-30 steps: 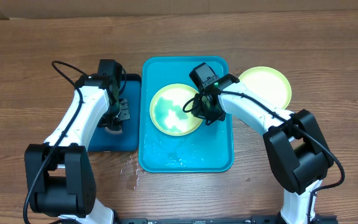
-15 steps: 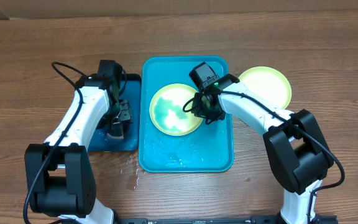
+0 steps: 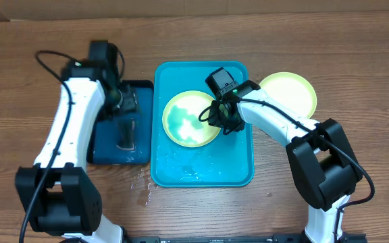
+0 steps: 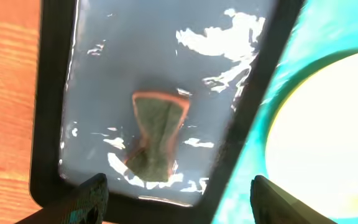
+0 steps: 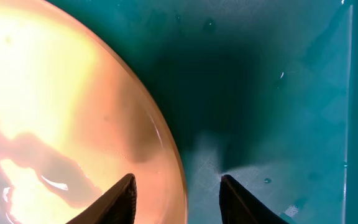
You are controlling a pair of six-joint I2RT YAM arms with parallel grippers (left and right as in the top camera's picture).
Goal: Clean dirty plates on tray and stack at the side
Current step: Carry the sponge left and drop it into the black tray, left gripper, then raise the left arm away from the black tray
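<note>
A pale yellow-green dirty plate (image 3: 188,119) with bluish wet smears lies flat in the turquoise tray (image 3: 208,165). My right gripper (image 3: 219,116) stands open astride the plate's right rim. In the right wrist view, one finger (image 5: 120,199) is over the plate (image 5: 61,112) and the other (image 5: 241,199) over the tray floor (image 5: 266,87). A second yellow-green plate (image 3: 289,93) sits on the table right of the tray. My left gripper (image 3: 124,101) hangs open and empty above the dark-blue tray (image 3: 107,152). A worn sponge (image 4: 157,140) lies below it on that tray's wet floor.
The sponge (image 3: 125,137) rests in the front half of the dark-blue black-rimmed tray, which butts against the turquoise tray's left side. Water has pooled on the wooden table (image 3: 144,183) by the turquoise tray's front left corner. Droplets lie in the turquoise tray's front half.
My left gripper opened, let go of the sponge and rose back toward the dark tray's far end. My right gripper's jaws parted at the plate's rim; the plate stayed put.
</note>
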